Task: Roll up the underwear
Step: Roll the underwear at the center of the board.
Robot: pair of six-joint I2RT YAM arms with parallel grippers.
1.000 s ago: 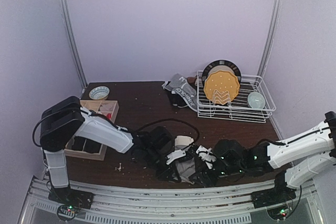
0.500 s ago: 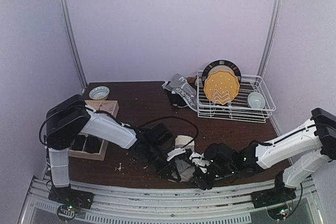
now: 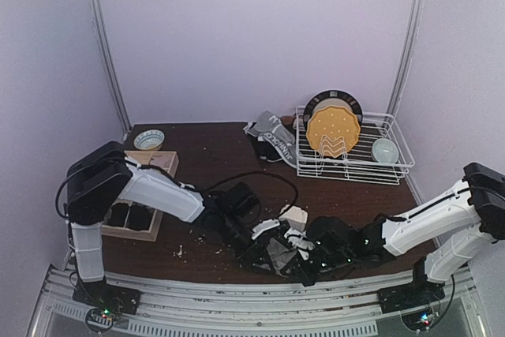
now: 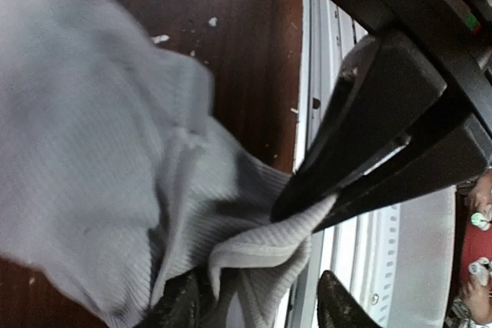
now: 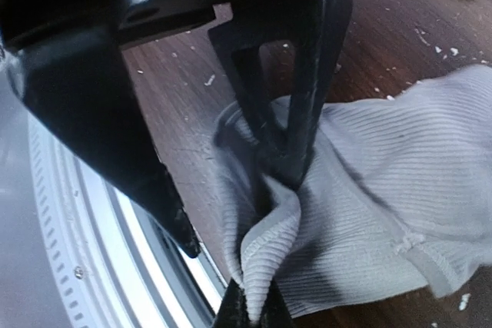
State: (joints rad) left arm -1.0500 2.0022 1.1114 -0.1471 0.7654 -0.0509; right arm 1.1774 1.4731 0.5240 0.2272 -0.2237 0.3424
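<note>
At the near edge of the dark brown wooden table, the left gripper is hovering low with its black fingers spread apart. A plain grey ribbed cloth brief is lying crumpled on the wood between the two grippers. Just to the right, the right gripper is pinching a raised fold of that cloth, with its fingers pressed together on it.

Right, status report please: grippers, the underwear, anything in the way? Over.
Left gripper open. Right gripper shut on grey underwear edge. Nothing blocking seen.
</note>
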